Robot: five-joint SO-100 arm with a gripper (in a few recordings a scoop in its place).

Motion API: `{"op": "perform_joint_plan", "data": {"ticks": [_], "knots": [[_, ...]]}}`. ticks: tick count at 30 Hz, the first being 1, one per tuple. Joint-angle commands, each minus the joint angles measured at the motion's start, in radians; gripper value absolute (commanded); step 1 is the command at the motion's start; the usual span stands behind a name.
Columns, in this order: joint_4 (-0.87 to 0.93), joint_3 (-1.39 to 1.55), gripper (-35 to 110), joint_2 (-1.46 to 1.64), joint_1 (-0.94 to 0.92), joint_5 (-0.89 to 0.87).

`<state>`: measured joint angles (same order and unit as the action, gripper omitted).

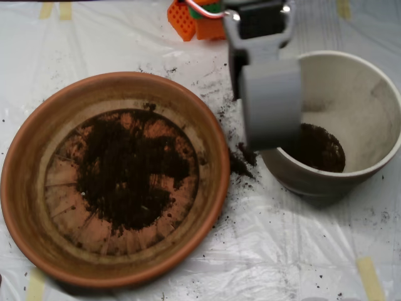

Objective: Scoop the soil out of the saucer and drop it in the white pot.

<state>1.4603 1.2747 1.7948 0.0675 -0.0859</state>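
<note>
Scoop [270,103], jaw state indiscernible, overhanging white pot [351,119] left rim: risk of soil [128,172] falling outside onto sheet [282,251], beside saucer [25,188].

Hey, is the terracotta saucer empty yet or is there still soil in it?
Not empty. A dark patch of soil covers much of the middle of the saucer, with orange ridged base showing around it.

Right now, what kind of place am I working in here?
Likely an indoor tabletop potting bench set up for robot trials: a clear plastic sheet taped over the table, loose soil in a terracotta saucer, and a white pot beside it.
</note>
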Motion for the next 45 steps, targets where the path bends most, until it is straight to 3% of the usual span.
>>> {"op": "perform_joint_plan", "data": {"ticks": [1, 15, 23, 28, 42, 45], "knots": [[-0.058, 0.081, 39, 0.176, -0.133, -0.015], [-0.301, 0.583, 38, 0.141, -0.508, 0.199], [-0.359, 0.594, 38, -0.077, -0.698, 0.190], [-0.347, 0.518, 37, -0.250, -0.719, 0.221], [-0.460, 0.472, 34, -0.365, -0.787, 0.213], [-0.451, 0.430, 19, -0.408, -0.793, 0.215]]}}
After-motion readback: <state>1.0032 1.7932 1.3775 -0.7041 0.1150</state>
